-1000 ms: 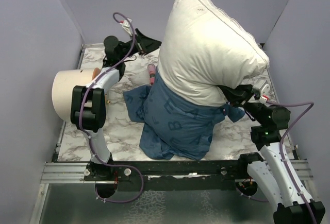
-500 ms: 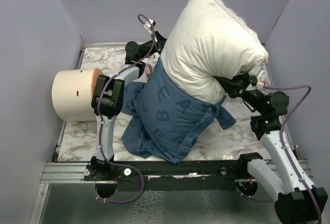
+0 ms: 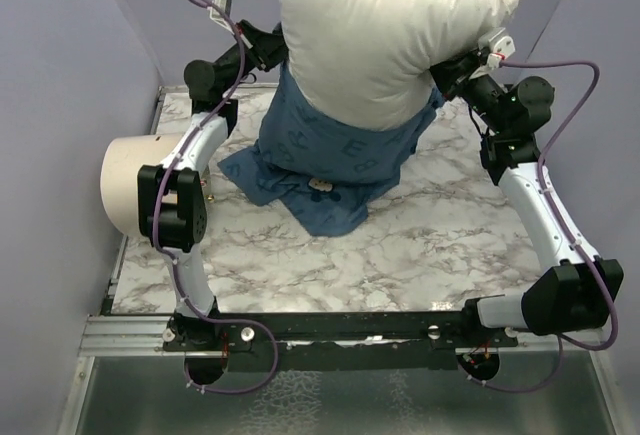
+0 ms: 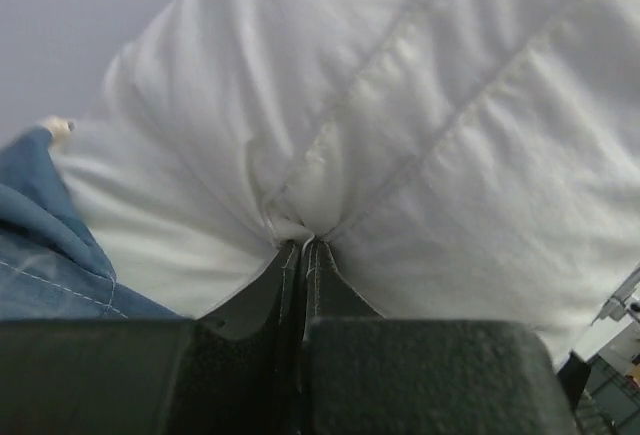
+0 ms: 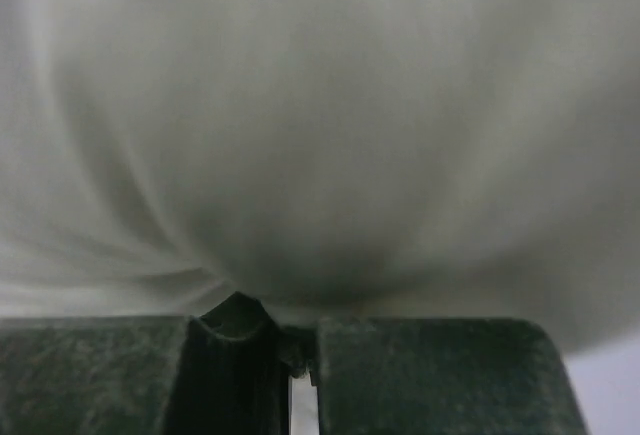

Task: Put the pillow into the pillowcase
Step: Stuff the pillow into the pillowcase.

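Below both pinch points, locate floppy blue printed fabric pillowcase around lower end of upright plump white fabric pillow, pinched either side by left gripper and right gripper.

Plain lilac walls close the left, far and right sides — a grey-veined marble table lies between, evenly lit.

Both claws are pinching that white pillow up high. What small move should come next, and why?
Probably ease the pillow straight down toward the table. The left gripper and right gripper both pinch it, yet the pillowcase covers only its lower part, with slack blue cloth heaped beneath.
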`<state>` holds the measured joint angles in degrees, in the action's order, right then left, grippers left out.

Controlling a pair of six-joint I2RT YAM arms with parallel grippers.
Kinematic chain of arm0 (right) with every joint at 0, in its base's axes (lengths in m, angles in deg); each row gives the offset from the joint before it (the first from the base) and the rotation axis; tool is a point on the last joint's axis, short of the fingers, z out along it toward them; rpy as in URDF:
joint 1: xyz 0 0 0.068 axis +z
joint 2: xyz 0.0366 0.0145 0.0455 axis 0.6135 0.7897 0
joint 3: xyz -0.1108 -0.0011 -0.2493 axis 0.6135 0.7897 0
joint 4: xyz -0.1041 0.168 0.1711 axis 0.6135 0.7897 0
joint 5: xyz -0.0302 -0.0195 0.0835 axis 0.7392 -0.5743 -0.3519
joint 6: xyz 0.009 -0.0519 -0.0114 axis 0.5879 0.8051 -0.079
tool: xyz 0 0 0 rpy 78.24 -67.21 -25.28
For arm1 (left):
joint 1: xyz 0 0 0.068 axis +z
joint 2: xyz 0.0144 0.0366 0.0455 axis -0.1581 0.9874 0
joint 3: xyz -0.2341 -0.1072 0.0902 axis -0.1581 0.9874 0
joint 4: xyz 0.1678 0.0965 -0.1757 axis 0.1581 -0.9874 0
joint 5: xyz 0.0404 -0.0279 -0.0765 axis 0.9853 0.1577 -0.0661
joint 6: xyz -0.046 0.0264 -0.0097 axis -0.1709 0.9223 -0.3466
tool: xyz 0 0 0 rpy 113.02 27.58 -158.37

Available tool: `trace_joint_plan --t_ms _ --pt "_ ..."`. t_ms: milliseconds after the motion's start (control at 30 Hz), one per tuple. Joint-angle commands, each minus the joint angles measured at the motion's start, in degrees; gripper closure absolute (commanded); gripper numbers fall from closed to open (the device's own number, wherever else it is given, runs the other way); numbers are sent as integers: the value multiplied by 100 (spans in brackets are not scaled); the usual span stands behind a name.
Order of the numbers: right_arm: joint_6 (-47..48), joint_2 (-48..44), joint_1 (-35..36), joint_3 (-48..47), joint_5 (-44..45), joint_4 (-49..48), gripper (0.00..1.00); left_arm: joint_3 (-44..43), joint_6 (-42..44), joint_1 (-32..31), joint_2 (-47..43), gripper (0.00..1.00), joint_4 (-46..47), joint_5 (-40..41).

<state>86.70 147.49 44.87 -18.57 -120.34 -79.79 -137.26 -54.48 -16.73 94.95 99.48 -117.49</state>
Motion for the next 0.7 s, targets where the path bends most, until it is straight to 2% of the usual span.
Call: trace_joint_plan --t_ms 0,133,267,333,433,467,500,667 --pt "-220 13 -36 246 805 -7 99 1531 884 -359 -1197 100 819 401" --pt "-581 1 -113 1124 950 -144 97 2556 945 -476 -1254 100 1244 524" --pt "-718 -69 -123 1542 480 -360 80 3018 1158 -563 -1297 100 1015 737" --pt "-750 -108 -123 1536 141 -337 64 3063 1197 -563 -1290 100 858 850" --pt "-761 -285 -123 1514 -340 -212 21 3005 1286 -563 -1286 100 666 967" --pt "-774 -389 -123 1553 -438 -164 9 2999 1310 -559 -1293 100 608 1016" --pt "-787 -496 -123 1601 -467 -86 2 3000 1336 -563 -1302 100 548 1060" --pt "-790 -1053 -123 1830 -534 426 0 3007 1368 -541 -1309 100 242 1321"
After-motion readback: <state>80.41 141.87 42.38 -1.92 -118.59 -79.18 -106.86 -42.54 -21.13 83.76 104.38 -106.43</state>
